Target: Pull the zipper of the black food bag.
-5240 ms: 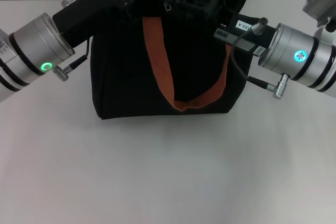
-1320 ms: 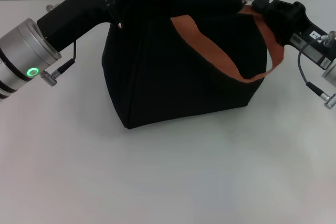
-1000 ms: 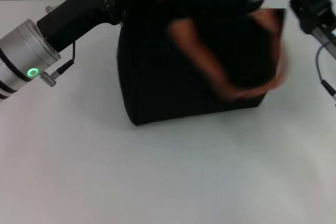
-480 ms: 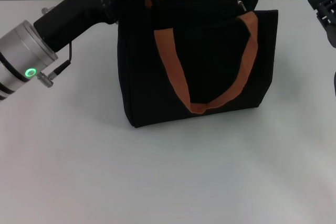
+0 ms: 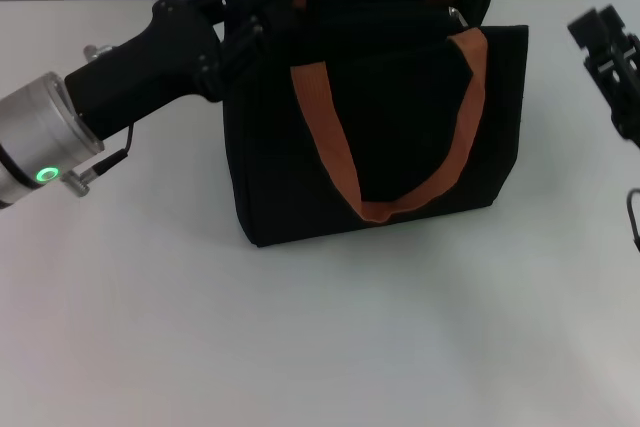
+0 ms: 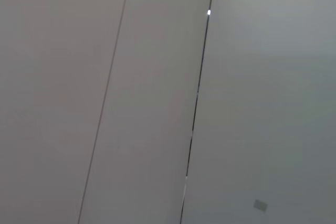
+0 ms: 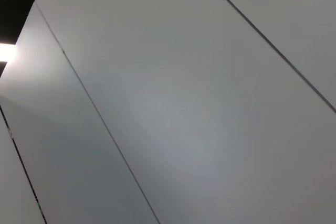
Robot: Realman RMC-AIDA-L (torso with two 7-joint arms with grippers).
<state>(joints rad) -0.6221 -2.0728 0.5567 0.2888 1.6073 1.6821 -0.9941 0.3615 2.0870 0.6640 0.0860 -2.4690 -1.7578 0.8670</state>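
While the left gripper (image 5: pixel 262 9) meets the bag (image 5: pixel 380 127) at its top corner, grip unclear, the zipper (image 5: pixel 457 15) lies opposite, beside the right gripper (image 5: pixel 610 52), which is empty.

Our left arm reaches in from the left side of the head view, its silver wrist ring with a green light low and near, its black forearm slanting up and away. Our left tool (image 5: pixel 262 9) sits at the far end of that reach, high in the view; we cannot tell how its fingers stand. Our right tool (image 5: pixel 608 59) shows only partly at the right edge, held apart from the left, its black housing tilted, fingers unclear. Neither wrist view shows any part of us.
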